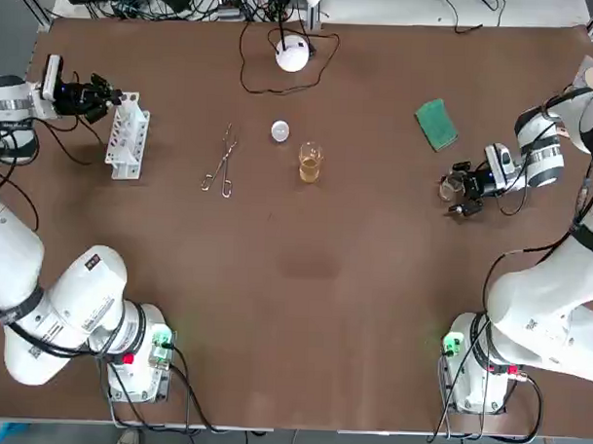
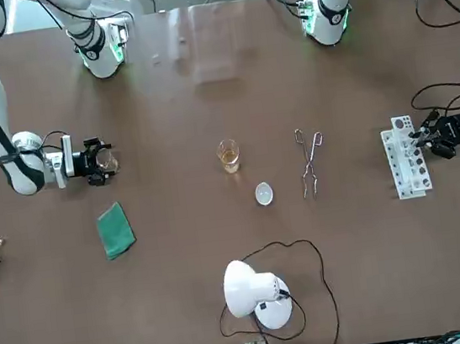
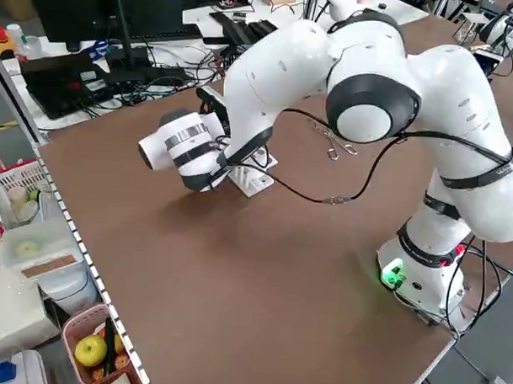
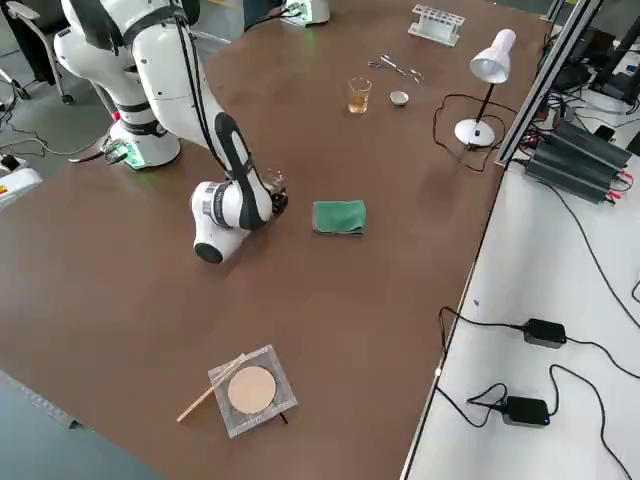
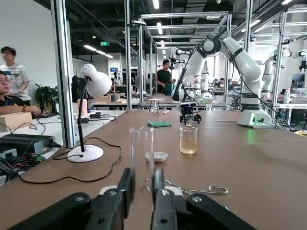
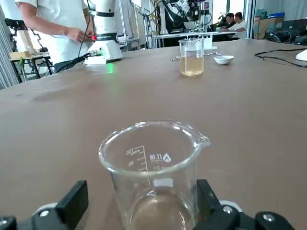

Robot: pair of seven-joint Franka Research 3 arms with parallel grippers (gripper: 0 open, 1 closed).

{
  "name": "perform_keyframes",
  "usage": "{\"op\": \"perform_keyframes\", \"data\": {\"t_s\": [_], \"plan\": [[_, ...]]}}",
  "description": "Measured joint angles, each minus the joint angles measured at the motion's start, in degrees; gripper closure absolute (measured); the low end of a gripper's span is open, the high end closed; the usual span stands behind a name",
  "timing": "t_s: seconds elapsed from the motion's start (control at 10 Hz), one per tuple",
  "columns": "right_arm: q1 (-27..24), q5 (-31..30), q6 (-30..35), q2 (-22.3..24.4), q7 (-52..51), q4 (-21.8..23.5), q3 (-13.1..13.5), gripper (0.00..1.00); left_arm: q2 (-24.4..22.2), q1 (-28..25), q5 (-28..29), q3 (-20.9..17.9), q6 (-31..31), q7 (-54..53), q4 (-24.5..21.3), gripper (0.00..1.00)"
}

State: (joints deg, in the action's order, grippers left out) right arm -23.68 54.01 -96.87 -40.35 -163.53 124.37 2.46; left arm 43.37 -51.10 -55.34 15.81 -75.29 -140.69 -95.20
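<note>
Brown table under both arms, cables along its far edge. By that edge, white desk lamp. Far left, white rack, with left end effector clenched on clear test tube at its end. Right side, near green cloth, right end effector released, fingers astride small beaker, gap on one side. Mid-table: amber-filled beaker, tongs, small dish.

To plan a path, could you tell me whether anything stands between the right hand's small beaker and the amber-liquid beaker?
Nothing visible: bare table lies between the small beaker at the right hand and the amber beaker. The green cloth lies aside; the left hand holds a test tube far off.
</note>
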Motion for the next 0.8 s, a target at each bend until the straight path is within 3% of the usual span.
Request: {"op": "perform_keyframes", "data": {"t_s": [0.4, 0.8], "plan": [[0.13, 0.01, 0.01, -0.39, -0.02, -0.13, -0.07, 0.03, -1.34, -2.15, 0.43, 3.0, 0.7, 0.01, 0.31, 0.79], [0.15, 0.35, 0.08, -0.4, -0.03, -0.31, -0.1, 0.28, -3.47, -1.94, 1.58, 4.94, 2.25, 0.09, -0.05, 0.79]]}}
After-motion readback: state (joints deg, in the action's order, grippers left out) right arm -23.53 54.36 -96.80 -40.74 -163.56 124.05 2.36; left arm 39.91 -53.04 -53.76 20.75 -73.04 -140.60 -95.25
